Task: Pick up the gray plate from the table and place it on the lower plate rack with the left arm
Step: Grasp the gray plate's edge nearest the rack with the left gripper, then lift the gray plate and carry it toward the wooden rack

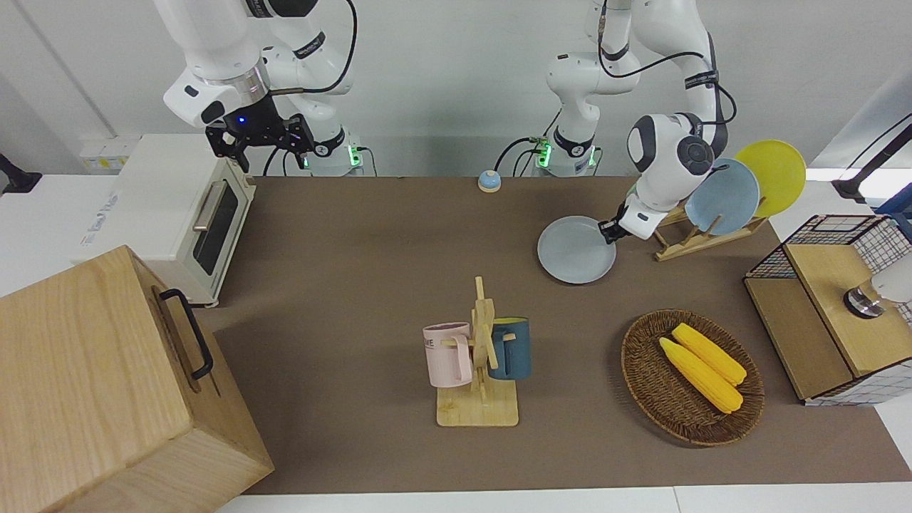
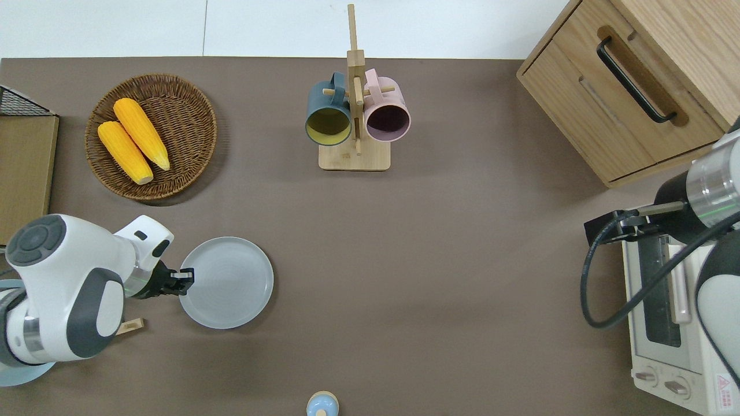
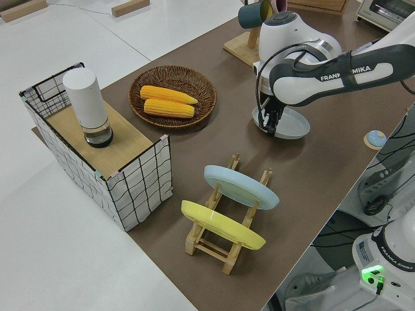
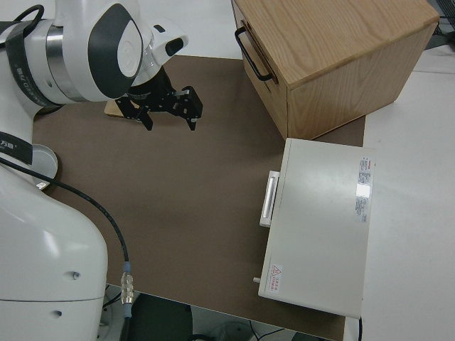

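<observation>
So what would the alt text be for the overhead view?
The left arm's tool grips the rim of the gray plate above the brown table. Farther from the robots are a basket of corn and a mug stand.

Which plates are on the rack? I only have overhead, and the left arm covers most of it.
Observer: The lower plate rack holds two, a blue plate and a yellow plate, both leaning in slots.
Operator: Any free slot?
Observer: Yes, bare pegs stand at the rack's end toward the gray plate.
Operator: Grip secure?
Observer: The left gripper is shut on the gray plate's rim, on the side toward the rack.
</observation>
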